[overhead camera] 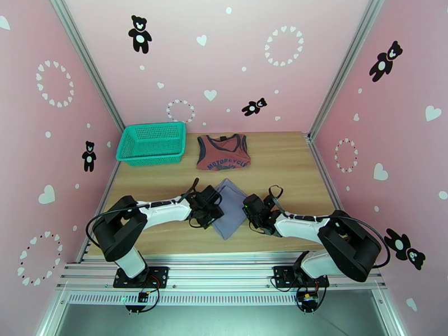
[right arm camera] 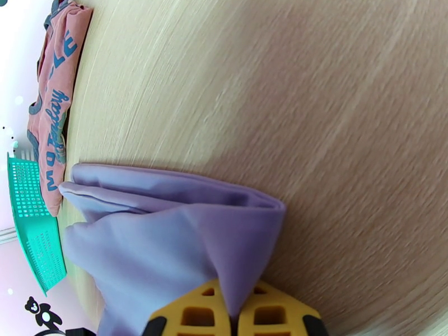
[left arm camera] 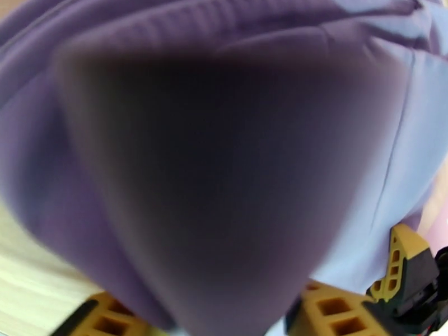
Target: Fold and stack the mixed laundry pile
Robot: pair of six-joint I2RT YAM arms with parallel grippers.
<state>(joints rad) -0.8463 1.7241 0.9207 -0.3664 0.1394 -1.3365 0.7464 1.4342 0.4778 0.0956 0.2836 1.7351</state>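
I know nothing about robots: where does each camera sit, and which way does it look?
Top external: fixed above and behind the arms, looking down on the wooden table, teal plastic mesh basket, rust-red tank top and plain grey-lavender shirt; both arms and bases show.
Left wrist: on the left arm, close against the shirt; its yellow fingers edge the bottom.
Right wrist: on the right arm, looking low across the table; the right gripper pinches the shirt.
Shared: top and right wrist both show tank top and basket.

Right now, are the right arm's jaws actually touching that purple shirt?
Touching. The right wrist view shows a fold of the lavender shirt pinched between the yellow fingers, the right jaws shut on it.
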